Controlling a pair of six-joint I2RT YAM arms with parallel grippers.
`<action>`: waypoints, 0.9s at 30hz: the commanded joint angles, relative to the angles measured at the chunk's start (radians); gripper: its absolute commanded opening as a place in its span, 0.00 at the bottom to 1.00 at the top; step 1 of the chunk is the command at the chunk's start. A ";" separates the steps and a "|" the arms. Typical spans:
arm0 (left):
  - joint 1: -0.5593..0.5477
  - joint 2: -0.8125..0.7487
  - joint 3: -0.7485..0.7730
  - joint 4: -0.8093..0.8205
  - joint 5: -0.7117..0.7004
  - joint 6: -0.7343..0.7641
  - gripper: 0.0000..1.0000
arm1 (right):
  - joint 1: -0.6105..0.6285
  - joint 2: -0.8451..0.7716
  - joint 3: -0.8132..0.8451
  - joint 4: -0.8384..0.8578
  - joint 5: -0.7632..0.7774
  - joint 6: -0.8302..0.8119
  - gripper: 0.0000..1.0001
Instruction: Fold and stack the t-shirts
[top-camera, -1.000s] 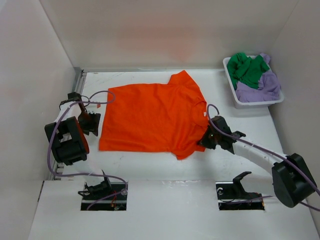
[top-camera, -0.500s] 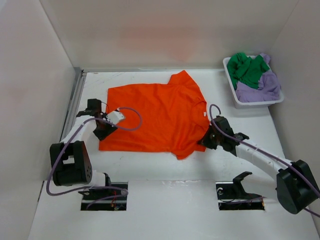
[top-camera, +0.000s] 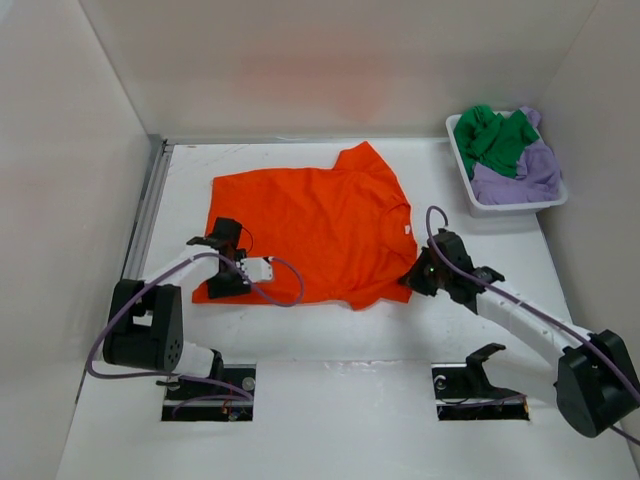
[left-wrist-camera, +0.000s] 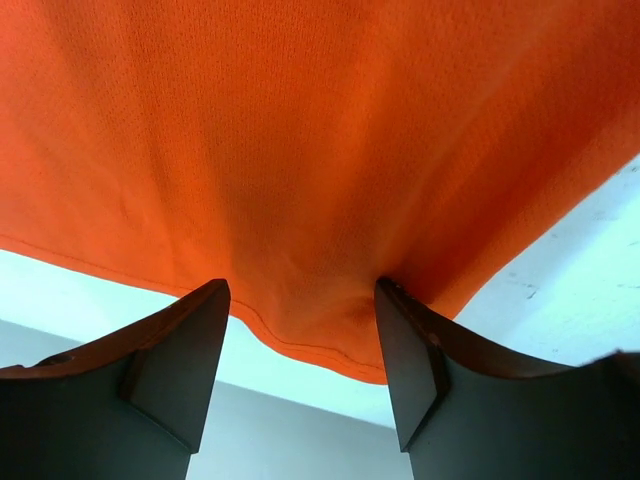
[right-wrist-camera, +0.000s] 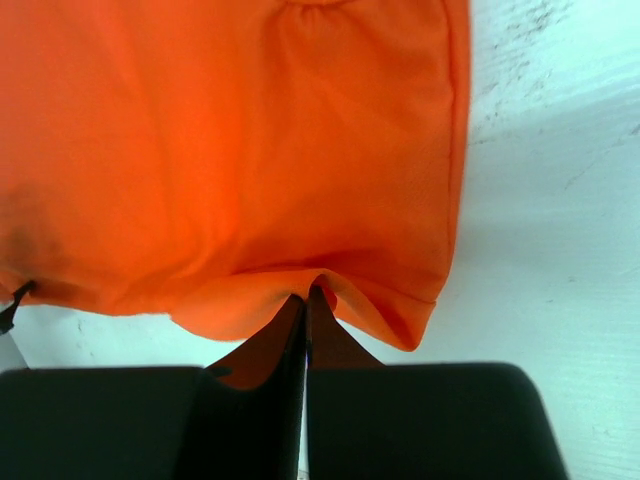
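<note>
An orange t-shirt (top-camera: 310, 230) lies spread flat on the white table, collar toward the right. My left gripper (top-camera: 226, 283) is at its near-left hem corner. In the left wrist view the left gripper (left-wrist-camera: 300, 300) is open, and the hem (left-wrist-camera: 310, 345) sags between the two fingers. The right finger (left-wrist-camera: 410, 360) touches the cloth. My right gripper (top-camera: 416, 280) is shut on the near sleeve's edge. In the right wrist view the right gripper (right-wrist-camera: 306, 296) pinches a small peak of orange cloth (right-wrist-camera: 300, 180). A green t-shirt (top-camera: 490, 140) and a lavender t-shirt (top-camera: 530, 170) lie crumpled in the basket.
The white basket (top-camera: 512, 207) stands at the far right corner against the right wall. White walls close in the table on the left, back and right. A metal rail (top-camera: 150, 200) runs along the left edge. Two cut-outs (top-camera: 480, 390) lie by the arm bases.
The left arm swung in from just left of the shirt to the shirt's near-left hem corner, and its jaws widened. The right gripper kept hold of the sleeve and barely moved.
</note>
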 joint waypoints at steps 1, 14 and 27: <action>0.018 0.002 -0.049 -0.032 -0.021 0.047 0.59 | -0.017 -0.029 -0.012 0.030 0.002 -0.019 0.02; 0.033 -0.052 0.073 -0.344 0.022 0.015 0.59 | -0.045 -0.060 -0.027 0.039 0.002 -0.028 0.03; -0.071 0.010 -0.105 -0.032 -0.142 -0.006 0.61 | -0.051 -0.092 -0.058 0.066 0.003 -0.011 0.03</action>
